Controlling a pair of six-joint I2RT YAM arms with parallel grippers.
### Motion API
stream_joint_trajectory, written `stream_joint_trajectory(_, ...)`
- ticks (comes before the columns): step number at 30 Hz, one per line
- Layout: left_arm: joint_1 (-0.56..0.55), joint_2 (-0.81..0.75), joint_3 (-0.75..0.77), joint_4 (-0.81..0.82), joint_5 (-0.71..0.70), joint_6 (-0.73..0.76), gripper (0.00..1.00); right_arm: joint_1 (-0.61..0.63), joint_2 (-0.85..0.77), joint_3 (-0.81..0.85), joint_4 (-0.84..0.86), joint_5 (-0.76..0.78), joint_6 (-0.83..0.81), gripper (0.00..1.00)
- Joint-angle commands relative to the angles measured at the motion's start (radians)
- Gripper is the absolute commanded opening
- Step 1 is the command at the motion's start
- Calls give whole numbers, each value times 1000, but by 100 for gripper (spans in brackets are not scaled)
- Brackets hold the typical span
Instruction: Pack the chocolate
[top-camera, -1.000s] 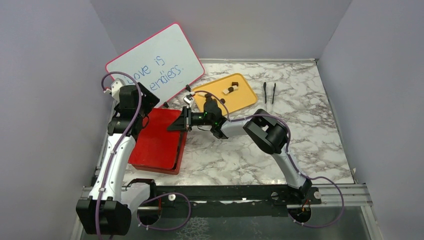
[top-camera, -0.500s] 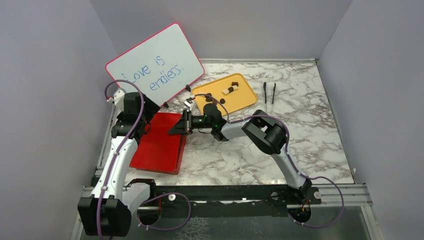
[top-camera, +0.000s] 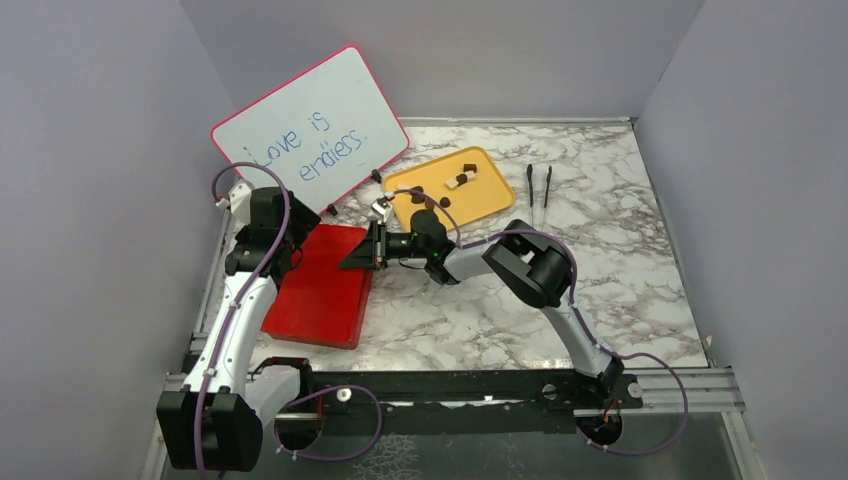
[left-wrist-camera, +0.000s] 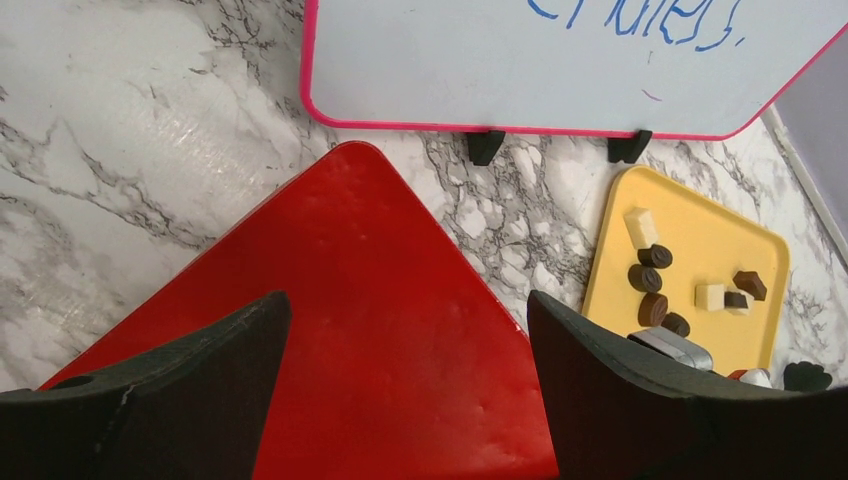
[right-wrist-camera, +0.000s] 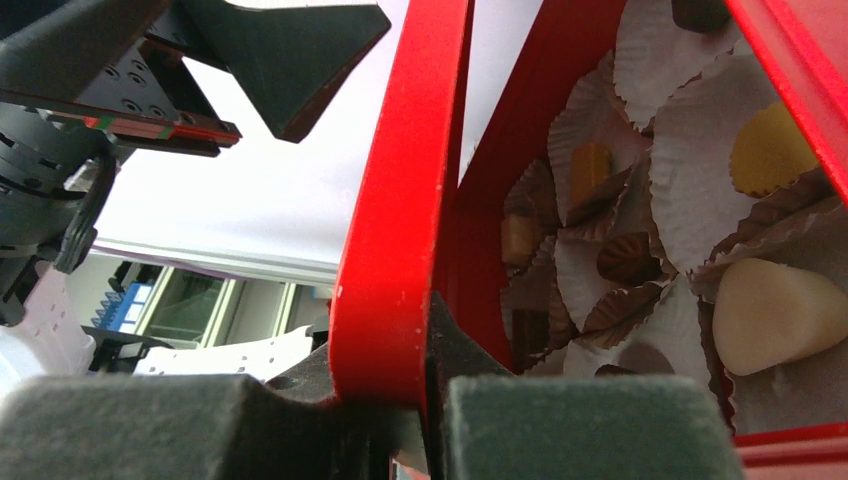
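Chocolate (right-wrist-camera: 765, 310) sits inside red box (right-wrist-camera: 535, 90) beside right gripper (right-wrist-camera: 415, 400) pinching its lid (right-wrist-camera: 400, 200).

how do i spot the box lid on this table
On the marble table, look in front of the leaning whiteboard, left of the yellow tray. The lid is the big flat red square, its edge pinched by the right end effector.

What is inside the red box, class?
Past the red lid, gripped by the right hand, white and brown paper cups hold cream, tan and brown chocolates. The lid hides the rest from above.
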Motion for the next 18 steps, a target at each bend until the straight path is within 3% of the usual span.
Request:
stream_joint_trajectory(1, 6, -7, -14, 32, -10, -1, 88, -10, 18, -19, 99, 32, 10, 9)
stream_joint_trajectory(18, 7, 32, -52, 44, -89, -42, 83, -34, 44, -77, 159, 71, 23, 9)
